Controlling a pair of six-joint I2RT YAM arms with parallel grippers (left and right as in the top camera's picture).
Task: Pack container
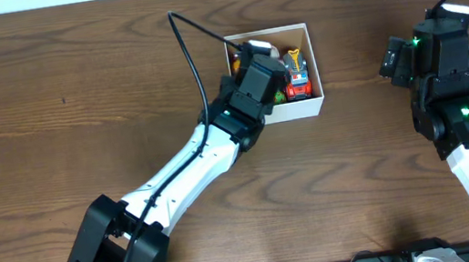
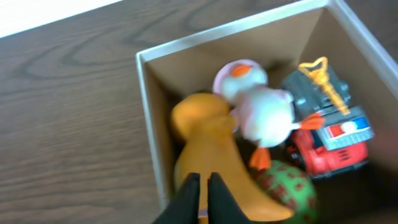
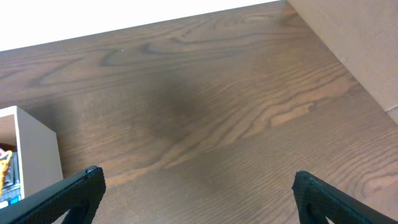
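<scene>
The container (image 1: 314, 69) is a small white-walled cardboard box with a brown inside, at the back middle of the table. In the left wrist view its rim (image 2: 147, 112) frames an orange toy (image 2: 208, 140), a white duck (image 2: 264, 112), a red fire truck (image 2: 329, 140) and a green and red ball (image 2: 287, 186). The truck also shows in the overhead view (image 1: 298, 82). My left gripper (image 2: 203, 186) hangs over the box's left side (image 1: 260, 65), fingers together just above the orange toy, with nothing seen between them. My right gripper (image 3: 196, 180) is open and empty over bare wood to the right of the box (image 1: 395, 62).
The box's right wall shows at the left edge of the right wrist view (image 3: 37, 149). A pale wall or panel (image 3: 354, 43) borders the table at the top right of that view. Dark wood table (image 1: 48, 111) surrounds the box.
</scene>
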